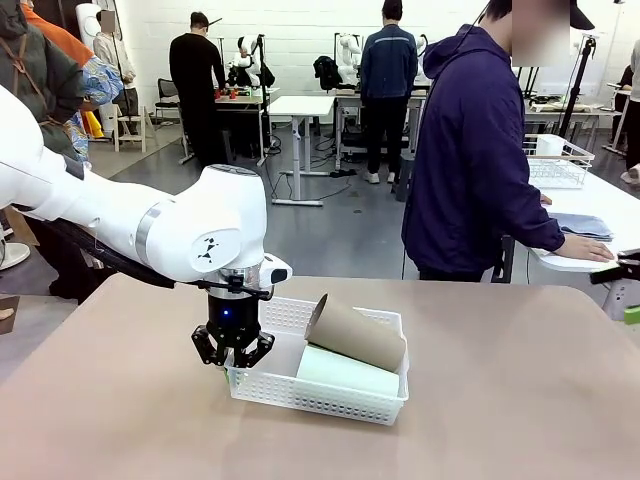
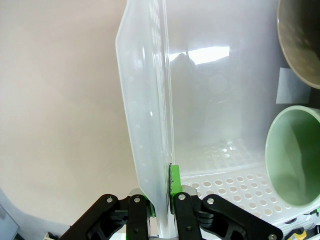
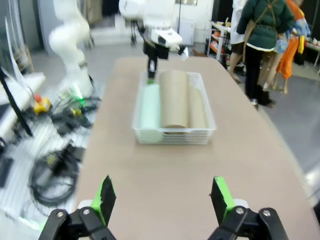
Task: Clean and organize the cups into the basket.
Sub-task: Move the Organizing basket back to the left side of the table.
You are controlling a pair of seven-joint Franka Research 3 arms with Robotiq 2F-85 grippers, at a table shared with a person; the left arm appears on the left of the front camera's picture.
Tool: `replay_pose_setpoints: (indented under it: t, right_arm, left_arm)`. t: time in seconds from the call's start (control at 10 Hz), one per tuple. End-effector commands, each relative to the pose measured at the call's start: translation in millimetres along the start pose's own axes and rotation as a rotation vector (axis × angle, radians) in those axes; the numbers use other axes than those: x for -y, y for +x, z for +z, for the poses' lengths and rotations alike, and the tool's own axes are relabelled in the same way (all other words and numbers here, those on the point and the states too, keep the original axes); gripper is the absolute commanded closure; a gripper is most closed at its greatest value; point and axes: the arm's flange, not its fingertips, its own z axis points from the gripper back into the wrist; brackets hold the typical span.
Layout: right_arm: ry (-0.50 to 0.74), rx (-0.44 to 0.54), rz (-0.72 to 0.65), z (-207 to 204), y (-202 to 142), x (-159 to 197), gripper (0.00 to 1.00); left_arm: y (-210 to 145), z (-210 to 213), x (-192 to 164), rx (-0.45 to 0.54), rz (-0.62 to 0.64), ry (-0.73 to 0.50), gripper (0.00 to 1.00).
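White and perforated, the basket [image 1: 300, 390] sat near the middle of the tan table [image 1: 500, 400], holding cups laid on their sides. A mint cup [image 1: 345, 370] lay along the near side, and a brown cup [image 1: 355, 333] rested partly on top of it, tilted, its mouth toward the left arm. In the right wrist view a second brown cup [image 3: 198, 107] lay beside the first. The left gripper [image 1: 232, 352] hung at the basket's left end with its jaws clamped shut on the thin rim wall, green pads [image 2: 174, 181] pressed against the plastic. The right gripper [image 3: 162, 197] hovered well back from the basket, jaws spread wide and holding nothing. A person [image 1: 475, 150] stood beyond the table's far side.
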Motion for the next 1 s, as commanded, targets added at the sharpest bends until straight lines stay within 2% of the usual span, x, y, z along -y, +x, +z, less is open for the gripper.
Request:
replay_pose_setpoints:
  t: [0.0, 0.2, 0.4, 0.5, 0.6, 0.9]
  right_arm:
    - [0.072, 0.106, -0.345, 53.7, -20.5, -22.5, 0.0]
    - [0.124, 0.086, -0.667, 82.6, -41.1, -45.3, 0.0]
    - [0.215, 0.181, -0.871, 105.1, -56.4, -65.4, 0.0]
    - [0.238, 0.237, -0.926, 111.8, -61.5, -68.7, 0.0]
    - [0.206, 0.268, -0.958, 114.0, -66.2, -68.7, 0.0]
    - [0.181, 0.246, -1.0, 119.5, -81.3, -70.6, 0.0]
  left_arm:
    - [0.1, 2.4, 0.0, 0.005, 0.002, -0.001, 1.0]
    - [0.1, 2.4, 0.0, 0.005, 0.002, -0.001, 1.0]
    - [0.1, 2.4, 0.0, 0.005, 0.002, -0.001, 1.0]
    - [0.1, 2.4, 0.0, 0.005, 0.002, -0.001, 1.0]
    - [0.1, 2.4, 0.0, 0.005, 0.002, -0.001, 1.0]
    - [0.1, 2.4, 0.0, 0.005, 0.002, -0.001, 1.0]
